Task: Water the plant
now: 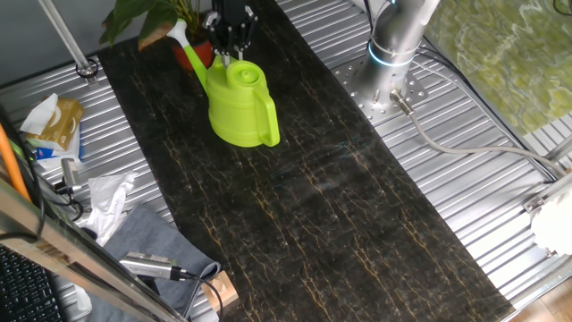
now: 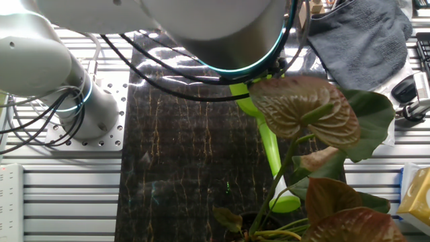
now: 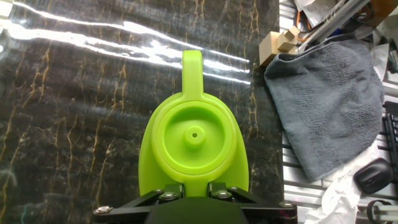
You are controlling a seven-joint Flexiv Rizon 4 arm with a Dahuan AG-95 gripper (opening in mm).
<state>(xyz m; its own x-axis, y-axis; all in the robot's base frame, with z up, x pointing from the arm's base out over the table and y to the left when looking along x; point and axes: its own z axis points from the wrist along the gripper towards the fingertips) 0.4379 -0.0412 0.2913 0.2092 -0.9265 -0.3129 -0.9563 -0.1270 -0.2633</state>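
**Lime-green can under the tool, plant behind it**

Lime-green plastic watering can (image 3: 194, 149) fills the hand view, lid up, held up over the dark marbled tabletop (image 1: 340, 197). Directly above its spout side hangs the black two-finger tool (image 1: 229, 55); its fingers clamp the can. Just behind the tool stands the small plant with broad dark green leaves (image 1: 147, 20) in a red-orange pot (image 1: 202, 54), beside the spout.

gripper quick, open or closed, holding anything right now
Gripper: just above the lime-green plastic watering can, near its spout side; the fingers are shut on the can.
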